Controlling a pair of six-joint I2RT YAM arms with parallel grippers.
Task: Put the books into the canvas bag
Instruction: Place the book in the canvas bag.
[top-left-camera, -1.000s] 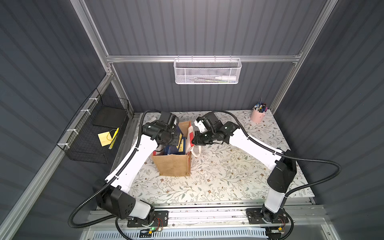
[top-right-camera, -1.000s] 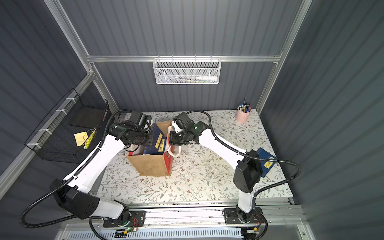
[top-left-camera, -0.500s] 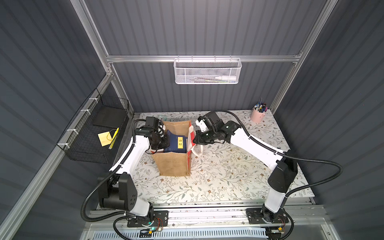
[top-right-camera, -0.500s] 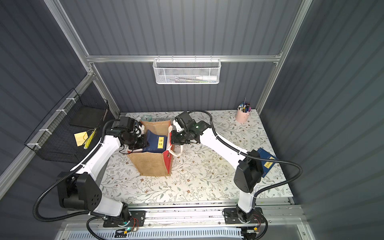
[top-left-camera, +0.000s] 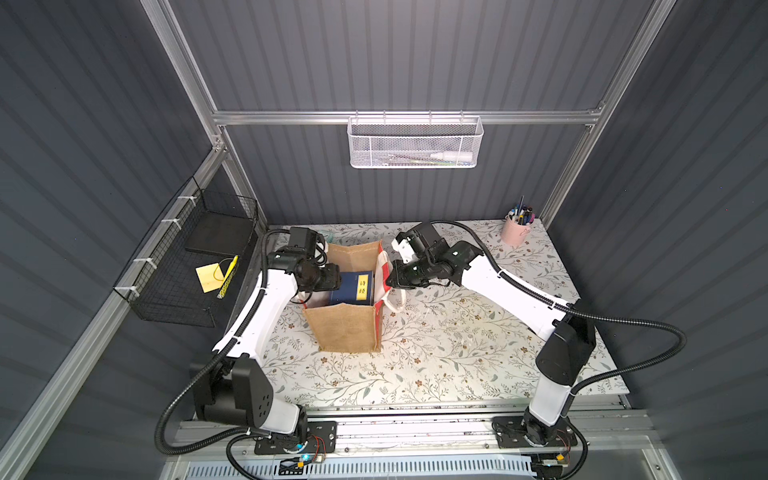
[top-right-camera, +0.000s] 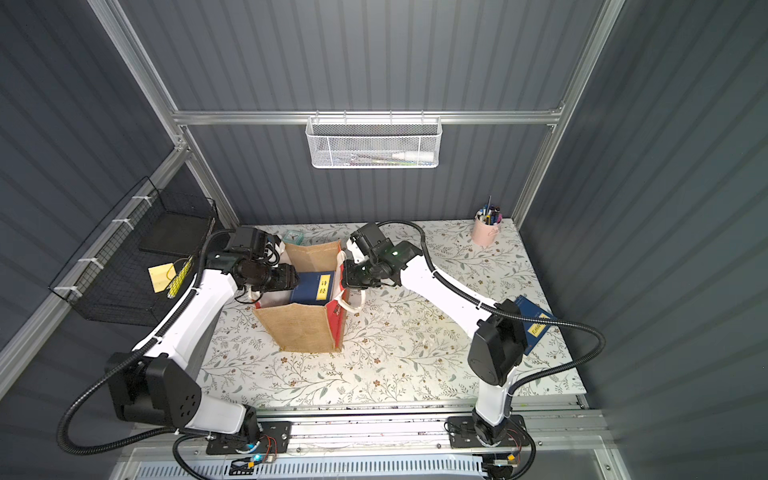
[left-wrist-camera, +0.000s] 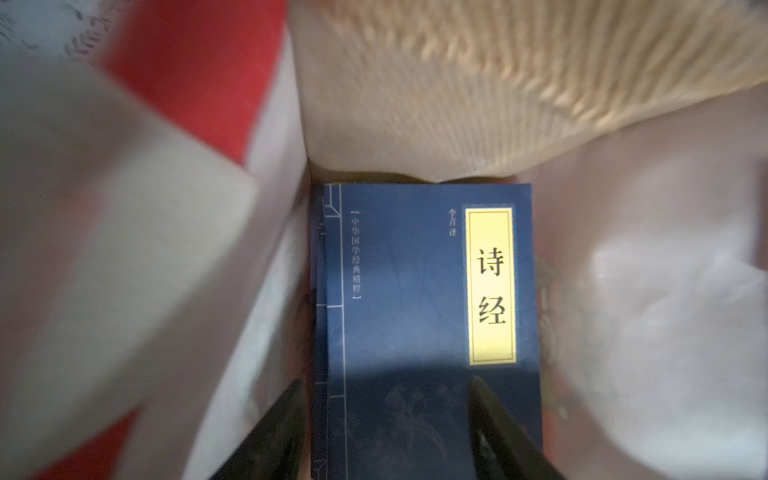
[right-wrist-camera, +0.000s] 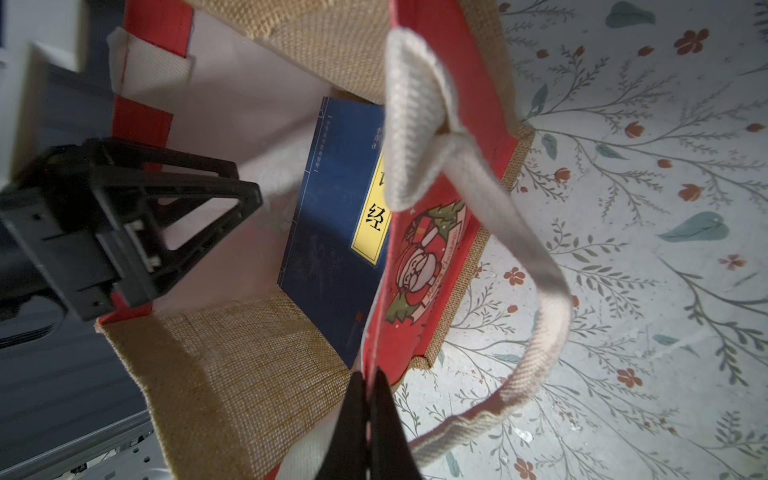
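The canvas bag (top-left-camera: 345, 328) (top-right-camera: 299, 328) stands open on the table. A navy book with a yellow title label (top-left-camera: 353, 286) (top-right-camera: 313, 286) (left-wrist-camera: 407, 291) (right-wrist-camera: 332, 224) lies inside it, leaning toward the red side panel. My left gripper (top-left-camera: 334, 282) (left-wrist-camera: 388, 386) reaches into the bag's mouth, open, its fingers (right-wrist-camera: 199, 195) apart just above the book's near end. My right gripper (top-left-camera: 390, 282) (top-right-camera: 347, 282) (right-wrist-camera: 370, 386) is shut on the rim of the bag's red side panel. Another navy book (top-right-camera: 538, 326) lies at the table's right edge, partly behind the right arm.
A white loop handle (right-wrist-camera: 498, 232) hangs outside the bag by the right gripper. A pink pen cup (top-left-camera: 515, 232) stands at the back right. On the back wall hangs a white mesh basket (top-left-camera: 415, 143). A black wire basket (top-left-camera: 187, 266) with a yellow sticky note (top-left-camera: 208, 276) is on the left wall.
The left arm brought the navy book down into the bag and drew back toward the left. Its jaws opened and let the book go. The right gripper kept its hold on the bag rim.
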